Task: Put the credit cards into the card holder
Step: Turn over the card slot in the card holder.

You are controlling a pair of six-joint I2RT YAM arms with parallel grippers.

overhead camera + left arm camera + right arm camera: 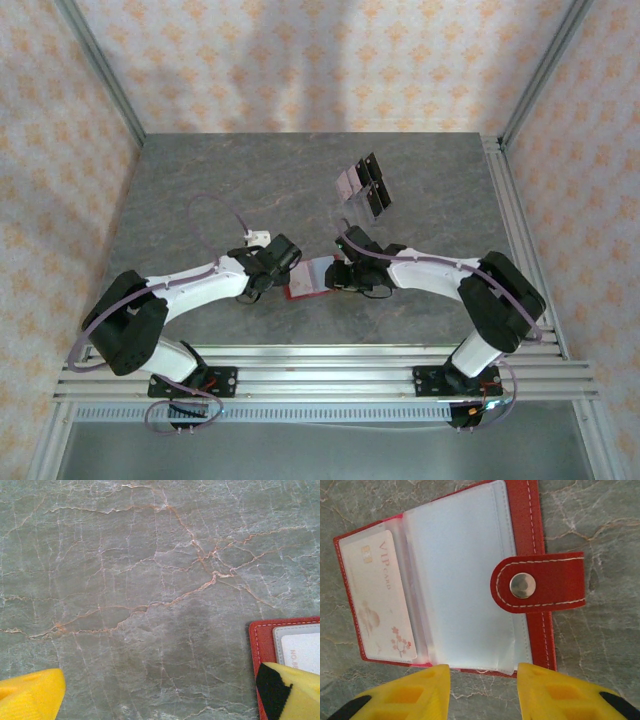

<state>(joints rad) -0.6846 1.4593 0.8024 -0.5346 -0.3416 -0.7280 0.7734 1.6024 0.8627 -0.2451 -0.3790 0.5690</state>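
The open red folding card holder with white stitching (460, 580) looks light and limp. Its soft covers and clear plastic sleeves would likely flex and skate on the smooth grey veined stone-pattern desk (125, 580). A hold is probably best taken on the firmer red rim or spine, not on the slippery sleeves, with one side pinned while a card slides in. It lies flat and opened out, its near edge just at the tips of the yellow right fingers (410, 695), which stand partly spread and pinch nothing. A pale VIP card with a chip and blossom print (377, 595) sits in the sleeve ahead of one of these fingers. Ahead of the other, a red strap with a round metal snap (540, 585) folds in over the sleeves. The yellow left fingers (30, 695) are spread wide, one over bare desk, the black-padded one over a corner of the holder; contact cannot be judged. The loose credit cards (362, 185), thin rectangles, some pale pinkish and some dark, stand clustered well beyond both pairs of fingers. They look stiff and light, and they are propped up in a clear rack.
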